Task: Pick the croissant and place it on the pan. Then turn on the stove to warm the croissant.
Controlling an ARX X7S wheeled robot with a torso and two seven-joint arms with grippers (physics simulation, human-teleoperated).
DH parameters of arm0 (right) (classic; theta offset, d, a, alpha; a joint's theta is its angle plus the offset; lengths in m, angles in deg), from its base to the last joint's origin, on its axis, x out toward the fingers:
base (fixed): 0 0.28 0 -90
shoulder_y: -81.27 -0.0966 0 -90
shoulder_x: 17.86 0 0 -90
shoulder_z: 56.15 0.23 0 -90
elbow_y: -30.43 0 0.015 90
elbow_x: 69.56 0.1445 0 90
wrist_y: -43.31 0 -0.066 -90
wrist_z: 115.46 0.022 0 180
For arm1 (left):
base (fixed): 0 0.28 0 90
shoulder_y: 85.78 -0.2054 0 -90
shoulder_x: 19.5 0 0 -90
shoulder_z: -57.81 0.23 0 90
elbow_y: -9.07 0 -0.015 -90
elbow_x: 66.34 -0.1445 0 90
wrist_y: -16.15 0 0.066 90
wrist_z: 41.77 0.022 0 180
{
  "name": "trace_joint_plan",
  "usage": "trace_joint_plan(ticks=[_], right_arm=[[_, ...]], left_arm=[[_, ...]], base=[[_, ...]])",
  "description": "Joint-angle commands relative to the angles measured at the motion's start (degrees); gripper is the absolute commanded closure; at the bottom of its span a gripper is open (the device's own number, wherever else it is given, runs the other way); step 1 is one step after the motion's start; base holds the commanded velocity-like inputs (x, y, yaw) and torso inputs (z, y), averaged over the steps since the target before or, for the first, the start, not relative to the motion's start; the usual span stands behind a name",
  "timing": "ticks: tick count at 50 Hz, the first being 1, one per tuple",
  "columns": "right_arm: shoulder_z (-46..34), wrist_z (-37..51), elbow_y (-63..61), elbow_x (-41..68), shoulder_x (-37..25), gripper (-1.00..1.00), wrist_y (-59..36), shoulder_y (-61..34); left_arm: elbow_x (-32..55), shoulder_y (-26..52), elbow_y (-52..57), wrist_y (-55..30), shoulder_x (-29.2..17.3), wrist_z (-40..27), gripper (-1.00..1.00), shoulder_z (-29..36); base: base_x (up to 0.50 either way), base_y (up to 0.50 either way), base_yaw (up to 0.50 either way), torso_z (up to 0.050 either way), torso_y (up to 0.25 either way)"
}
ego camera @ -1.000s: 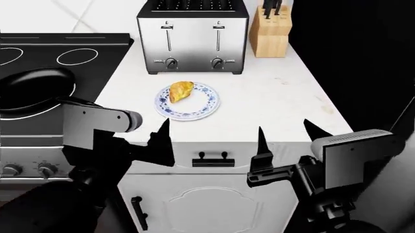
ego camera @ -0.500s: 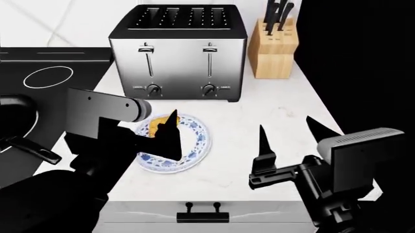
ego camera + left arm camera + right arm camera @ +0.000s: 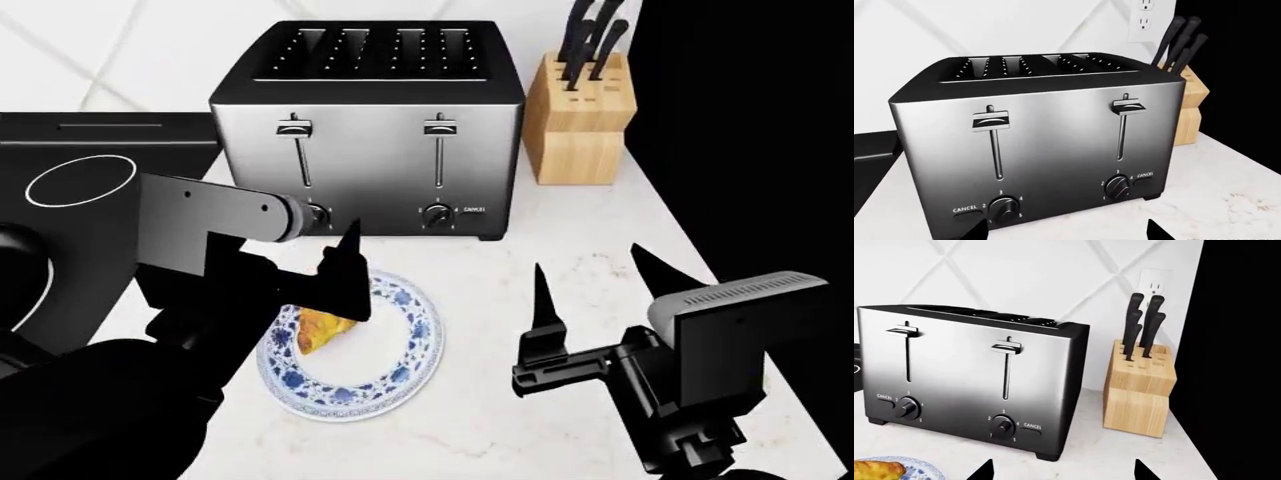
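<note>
The croissant (image 3: pixel 320 330) lies on a white plate with a blue pattern (image 3: pixel 400 375) in front of the toaster; it also shows in the right wrist view as the croissant (image 3: pixel 877 470). My left gripper (image 3: pixel 327 280) hovers open just above the plate's left part, partly covering the croissant; in its own view the left gripper (image 3: pixel 1066 232) has nothing between its tips. My right gripper (image 3: pixel 591 268) hangs open and empty to the right of the plate, the right gripper (image 3: pixel 1062 471) facing the toaster. The stove (image 3: pixel 94 200) is at the left. Only a dark edge of the pan (image 3: pixel 14 250) shows at the far left.
A steel four-slot toaster (image 3: pixel 371 130) stands on the white counter (image 3: pixel 574 230) behind the plate. A wooden knife block (image 3: pixel 577 120) sits to its right, near the black area beyond the counter's right edge. My left arm hides the counter at lower left.
The head view has moved forward and nearer the counter: toaster, plate and croissant appear larger and lower, and the stove has slid left. Both grippers stay open.
</note>
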Motion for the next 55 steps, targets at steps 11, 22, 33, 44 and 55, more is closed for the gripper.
trace_joint_plan(ticks=[11,22,33,44,55], right_arm=[[-0.46,1.35,0.69,1.88,-1.16,-1.00,1.63,0.17],[-1.05,2.47,1.17,3.00,-2.03,-1.00,2.64,0.39],[-1.37,3.50,1.71,4.26,-2.61,-1.00,3.10,0.42],[-2.22,4.82,1.99,5.45,-3.28,-1.00,3.36,0.06],[-2.85,5.92,2.27,6.39,-3.93,-1.00,4.01,-0.23]], left_arm=[[1.88,0.41,-10.31,-1.29,-0.65,-0.06,-1.00,1.75],[6.54,0.72,-13.68,-4.34,-0.10,-2.79,-1.00,0.08],[8.72,0.20,-15.21,-4.29,-0.65,-4.11,-1.00,0.43],[10.18,-0.32,-16.32,-3.32,-1.59,-4.71,-1.00,0.88],[10.86,-0.60,-17.57,-2.76,-2.44,-5.29,-1.00,1.84]], base=[[0.00,0.00,0.00,0.000,0.000],[0.00,0.00,0.00,0.000,0.000],[0.00,0.00,0.00,0.000,0.000],[0.00,0.00,0.00,0.000,0.000],[0.00,0.00,0.00,0.000,0.000]])
